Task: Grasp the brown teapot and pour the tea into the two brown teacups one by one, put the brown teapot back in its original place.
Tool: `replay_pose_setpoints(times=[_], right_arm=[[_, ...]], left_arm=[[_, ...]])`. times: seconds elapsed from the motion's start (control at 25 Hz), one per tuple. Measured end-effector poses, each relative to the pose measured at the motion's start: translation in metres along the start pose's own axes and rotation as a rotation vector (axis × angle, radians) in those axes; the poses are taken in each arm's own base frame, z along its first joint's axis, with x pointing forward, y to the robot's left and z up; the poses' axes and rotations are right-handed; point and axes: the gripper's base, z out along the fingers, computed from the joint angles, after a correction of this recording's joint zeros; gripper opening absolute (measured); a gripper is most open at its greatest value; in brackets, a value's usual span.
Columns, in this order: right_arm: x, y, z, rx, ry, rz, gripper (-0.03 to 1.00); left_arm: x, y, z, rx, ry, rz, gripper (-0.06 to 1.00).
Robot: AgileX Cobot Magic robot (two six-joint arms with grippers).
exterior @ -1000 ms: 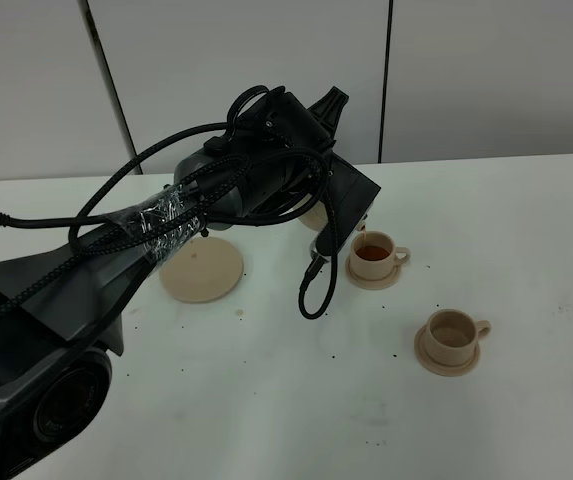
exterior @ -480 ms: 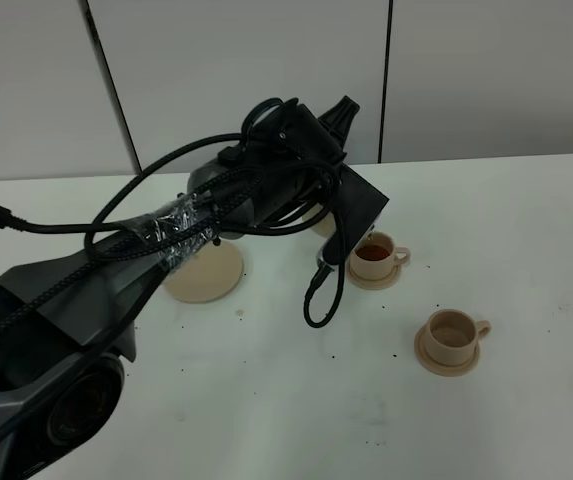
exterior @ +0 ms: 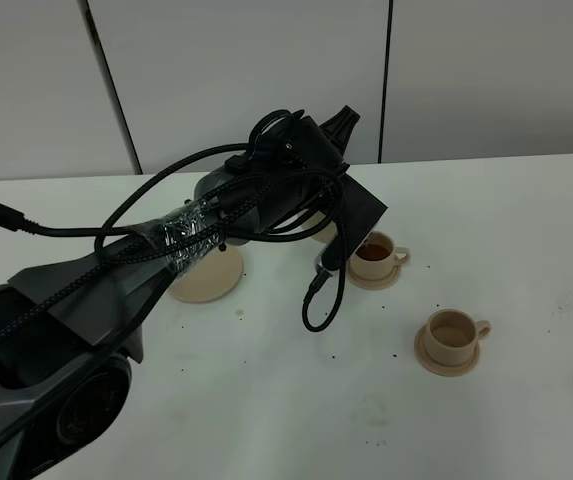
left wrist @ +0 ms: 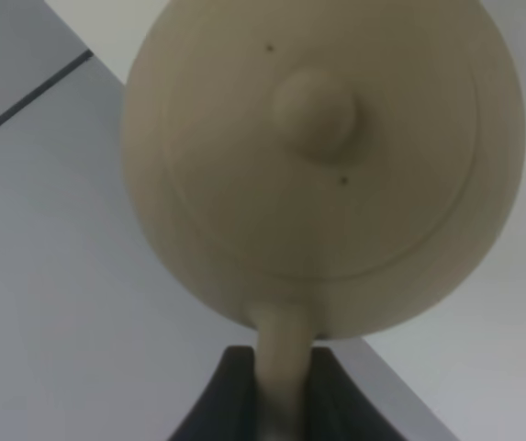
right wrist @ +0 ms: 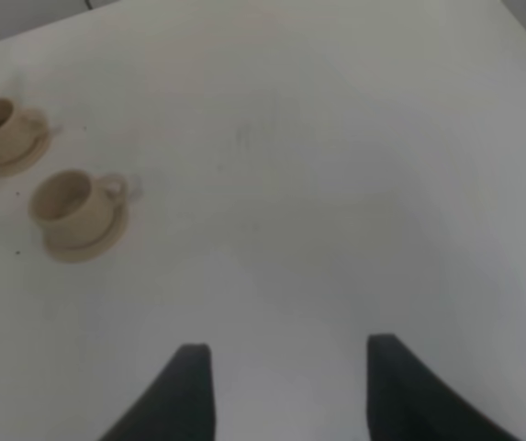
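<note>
Left arm (exterior: 166,245) raised slightly | left gripper (left wrist: 281,390) clamped on brown teapot (left wrist: 322,165) handle, beside tea-filled cup (exterior: 374,255) | right gripper (right wrist: 281,358) spread, empty | 2nd cup (exterior: 453,335) nearer worktop's (exterior: 526,220) front edge

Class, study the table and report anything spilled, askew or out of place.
Dark specks dot the white table around the near teacup and the large saucer, with a brownish drop beside that saucer: likely splashes.
</note>
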Motion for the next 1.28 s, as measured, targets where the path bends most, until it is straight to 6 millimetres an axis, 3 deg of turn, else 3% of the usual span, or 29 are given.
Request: replay_pose_setpoints(times=[1.28], right_arm=[[0.0000, 0.0000, 0.0000, 0.000, 0.000, -0.001, 0.38]], left_arm=[[0.0025, 0.0031, -0.0029, -0.024, 0.007, 0.002, 0.17]])
